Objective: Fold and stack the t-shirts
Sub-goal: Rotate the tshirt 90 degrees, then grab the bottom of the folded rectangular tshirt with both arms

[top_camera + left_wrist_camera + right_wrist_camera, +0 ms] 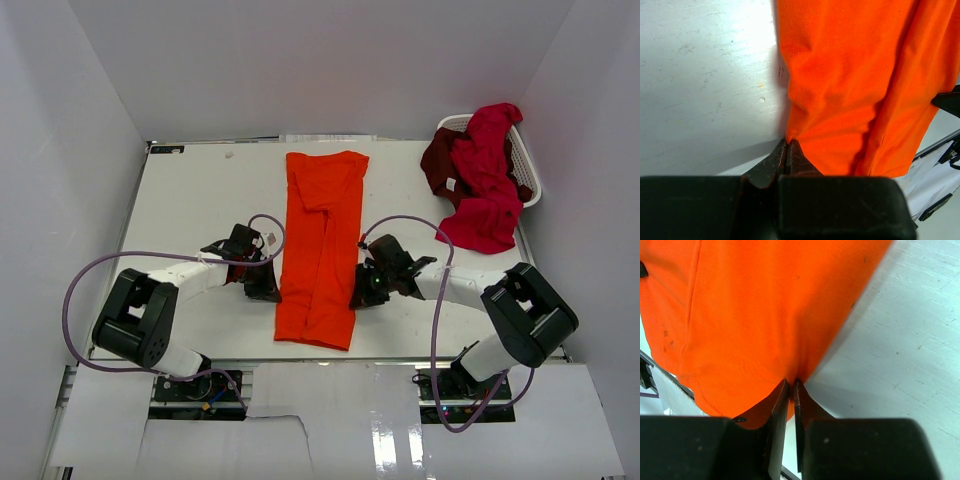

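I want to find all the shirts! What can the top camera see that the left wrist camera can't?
Only the top camera shows the basket and the red shirt and maroon shirt spilling from it. Only the left wrist camera shows, up close, the left gripper pinched shut on the edge of the orange shirt. Both show the orange shirt and the white table.

Texts, brands, numbers, signs: none is showing legibly anywhere. A small pale tag [452, 185] is showing on the dark maroon t-shirt [437, 160], too small to read.
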You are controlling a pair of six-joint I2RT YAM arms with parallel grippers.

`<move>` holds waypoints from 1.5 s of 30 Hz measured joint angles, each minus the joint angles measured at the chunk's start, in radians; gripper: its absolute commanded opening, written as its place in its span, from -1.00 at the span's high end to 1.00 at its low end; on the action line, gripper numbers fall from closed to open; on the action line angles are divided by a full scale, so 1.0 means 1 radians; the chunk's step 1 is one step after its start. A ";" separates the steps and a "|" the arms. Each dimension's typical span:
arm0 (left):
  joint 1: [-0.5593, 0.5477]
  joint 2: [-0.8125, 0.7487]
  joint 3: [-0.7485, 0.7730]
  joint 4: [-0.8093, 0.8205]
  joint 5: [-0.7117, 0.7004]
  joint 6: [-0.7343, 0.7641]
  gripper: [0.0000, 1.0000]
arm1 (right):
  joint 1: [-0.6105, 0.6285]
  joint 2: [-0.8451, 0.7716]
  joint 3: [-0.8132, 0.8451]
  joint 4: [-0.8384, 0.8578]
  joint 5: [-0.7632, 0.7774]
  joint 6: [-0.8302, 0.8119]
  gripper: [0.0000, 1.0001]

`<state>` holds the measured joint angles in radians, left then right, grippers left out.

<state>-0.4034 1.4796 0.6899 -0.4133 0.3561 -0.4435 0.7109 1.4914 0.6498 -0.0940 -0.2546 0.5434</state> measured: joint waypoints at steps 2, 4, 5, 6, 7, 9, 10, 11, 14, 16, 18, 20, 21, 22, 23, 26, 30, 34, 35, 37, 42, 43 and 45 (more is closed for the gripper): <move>0.000 0.000 0.000 0.000 0.001 -0.001 0.83 | -0.005 0.000 0.000 0.000 -0.007 0.002 0.49; 0.000 0.001 0.000 0.000 0.004 -0.002 0.81 | -0.010 -0.001 0.000 0.001 -0.018 0.001 0.40; 0.000 0.002 0.000 0.000 0.008 -0.002 0.80 | -0.011 -0.002 0.000 0.001 -0.022 0.002 0.39; 0.000 0.003 0.000 0.000 0.014 -0.003 0.78 | -0.011 -0.004 0.000 0.000 -0.024 0.001 0.36; 0.001 0.003 0.000 -0.001 0.023 -0.008 0.74 | -0.011 -0.005 0.000 0.000 -0.026 0.001 0.32; 0.000 0.003 0.000 -0.005 0.032 -0.013 0.62 | -0.011 -0.009 0.000 -0.003 -0.027 0.000 0.30; 0.000 0.003 0.000 -0.010 0.037 -0.017 0.47 | -0.011 -0.012 0.000 -0.008 -0.025 0.000 0.29; 0.000 0.001 0.000 -0.016 0.042 -0.018 0.02 | -0.011 -0.017 0.000 -0.015 -0.022 0.000 0.29; 0.000 -0.020 0.008 -0.032 0.063 -0.033 -0.32 | -0.011 -0.039 0.000 -0.058 0.002 -0.001 0.28; -0.003 -0.035 0.011 -0.038 0.055 -0.043 -0.33 | -0.011 -0.060 -0.004 -0.085 0.020 -0.001 0.28; -0.004 -0.043 0.011 -0.050 0.042 -0.048 -0.33 | -0.010 -0.087 -0.013 -0.104 0.040 -0.001 0.28; -0.004 -0.054 0.011 -0.059 0.029 -0.055 -0.33 | -0.010 -0.113 -0.027 -0.117 0.054 0.000 0.29; -0.003 -0.061 0.011 -0.061 0.024 -0.056 -0.33 | -0.009 -0.123 -0.035 -0.120 0.059 0.000 0.29; -0.003 -0.071 0.010 -0.064 0.021 -0.059 -0.33 | -0.007 -0.134 -0.046 -0.122 0.064 0.000 0.29; -0.004 -0.082 0.010 -0.066 0.019 -0.062 -0.33 | -0.003 -0.143 -0.058 -0.125 0.069 0.002 0.30; -0.004 -0.119 0.004 -0.066 0.025 -0.074 -0.31 | 0.018 -0.172 -0.080 -0.137 0.073 0.018 0.29; -0.004 -0.165 -0.022 -0.069 0.040 -0.098 -0.29 | 0.085 -0.201 -0.091 -0.147 0.081 0.051 0.29; -0.010 -0.198 -0.057 -0.080 0.045 -0.124 -0.27 | 0.154 -0.212 -0.091 -0.148 0.098 0.085 0.28; -0.014 -0.201 -0.063 -0.084 0.045 -0.132 -0.27 | 0.163 -0.212 -0.091 -0.148 0.100 0.090 0.28; -0.028 -0.204 -0.073 -0.088 0.047 -0.150 -0.26 | 0.176 -0.212 -0.090 -0.153 0.107 0.101 0.28; -0.058 -0.224 -0.106 -0.083 0.047 -0.197 -0.22 | 0.203 -0.204 -0.077 -0.171 0.124 0.116 0.28; -0.063 -0.228 -0.114 -0.082 0.047 -0.207 -0.20 | 0.210 -0.201 -0.072 -0.173 0.125 0.120 0.28; -0.075 -0.235 -0.129 -0.079 0.046 -0.225 -0.17 | 0.221 -0.188 -0.060 -0.173 0.125 0.124 0.28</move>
<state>-0.4782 1.2449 0.5613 -0.4919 0.4019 -0.6682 0.9318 1.3033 0.5903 -0.2672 -0.1299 0.6678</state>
